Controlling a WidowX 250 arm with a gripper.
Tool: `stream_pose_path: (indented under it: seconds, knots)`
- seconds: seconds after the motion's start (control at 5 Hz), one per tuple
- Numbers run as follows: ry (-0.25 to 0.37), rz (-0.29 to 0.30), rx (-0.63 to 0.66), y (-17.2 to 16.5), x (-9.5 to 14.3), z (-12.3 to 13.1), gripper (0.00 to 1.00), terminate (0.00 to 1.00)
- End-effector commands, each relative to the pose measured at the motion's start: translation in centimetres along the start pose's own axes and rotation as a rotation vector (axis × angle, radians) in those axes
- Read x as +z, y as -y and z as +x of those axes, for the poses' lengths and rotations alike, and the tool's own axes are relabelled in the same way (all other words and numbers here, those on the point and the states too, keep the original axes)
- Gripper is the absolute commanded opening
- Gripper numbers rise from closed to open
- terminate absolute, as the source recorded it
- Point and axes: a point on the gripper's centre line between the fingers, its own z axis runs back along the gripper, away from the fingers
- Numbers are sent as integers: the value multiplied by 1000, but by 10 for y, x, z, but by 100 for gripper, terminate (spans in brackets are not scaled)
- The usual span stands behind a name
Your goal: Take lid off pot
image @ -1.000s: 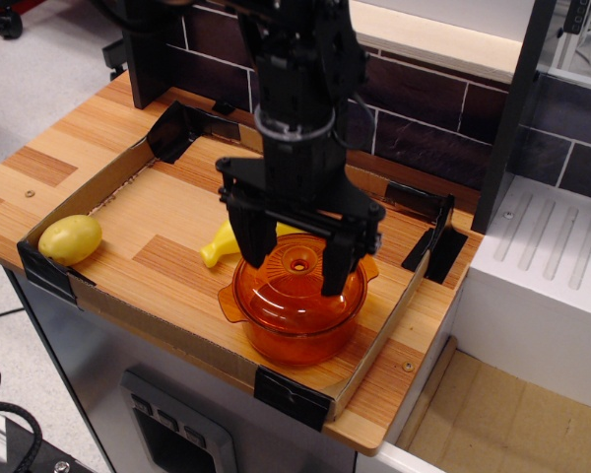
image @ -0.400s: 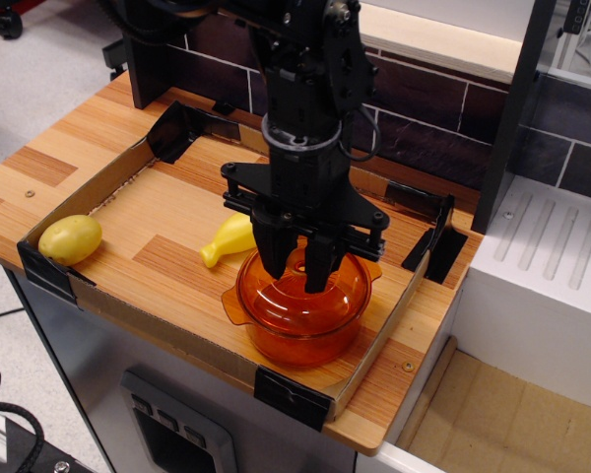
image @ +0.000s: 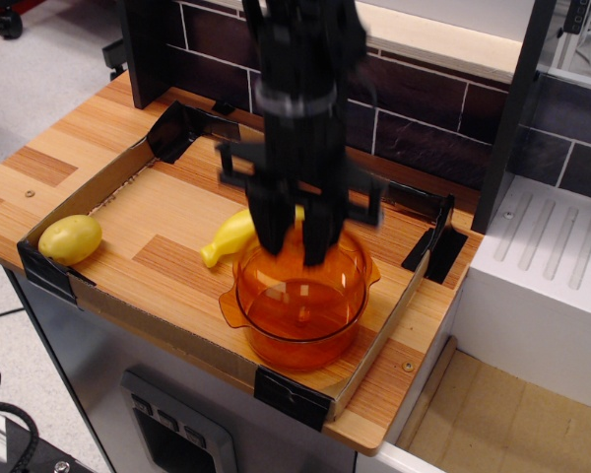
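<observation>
Starting with the lid (image: pixel 340 264): apparently riding just above the pot (image: pixel 295 340), barely clear of its rim, though hard to separate from it, orange on orange and smeared by motion blur. Pinched, by the look of it, at the central knob by the gripper (image: pixel 291 241), fingers drawn narrow and close together directly over the pot; knob itself hidden behind them, so no certainty about how deep the hold sits. Main worry: slipping. Smooth plastic, a small ring knob and a thin pinch could let go and drop the lid back onto the pot, or tip it off one side. Second worry: tilting. With a grip off the knob's centre, expect a sagging edge, a catch on the pot's rim or a side handle, and the light pot dragged or lifted along instead of left behind. Third: moving sideways too soon. Without enough height above the pot, likely to knock the rim and shove the pot toward the cardboard tray wall (image: pixel 384 325) just to the right of and in front of it. Further out: a yellow banana-shaped toy (image: pixel 227 236) touching or nearly touching the pot's back-left side, easily nudged by a shifting pot or struck by a falling lid. Well left of the pot, a yellow potato-like piece (image: pixel 70 238) at the tray's corner, out of harm's way. Beneath all of it, the wooden counter (image: pixel 39 168), hard enough to send a dropped lid rolling.
</observation>
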Motion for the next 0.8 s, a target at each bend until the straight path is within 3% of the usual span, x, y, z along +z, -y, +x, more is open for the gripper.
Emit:
stream_pose_path:
  seconds: [0.0,0.6]
  knots:
    - [92,2,122,-44,46,35,0,0]
    - [24,88,268,-138,13,77,0,0]
